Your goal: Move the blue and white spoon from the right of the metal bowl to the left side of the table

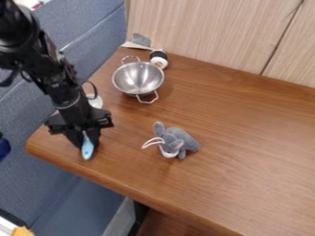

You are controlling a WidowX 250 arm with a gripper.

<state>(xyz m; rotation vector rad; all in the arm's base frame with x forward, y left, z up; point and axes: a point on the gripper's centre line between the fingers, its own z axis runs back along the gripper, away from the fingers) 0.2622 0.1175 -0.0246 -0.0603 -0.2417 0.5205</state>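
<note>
Over the table's left corner, the black gripper (87, 139) points down, shut on the upper part of a light blue utensil (87, 149). The utensil's rounded end hangs below the fingers, close to the table's front-left edge. Whether it touches the wood I cannot tell. To the gripper's right, a grey plush mouse (178, 142) with pale loops at its face lies on the table.
A metal colander (138, 78) with two wire handles stands at the back left of the wooden table (246, 152). Behind it is a black and white item (159, 58). A white round item (95, 102) lies beside the arm. A wood panel (212, 34) borders the back.
</note>
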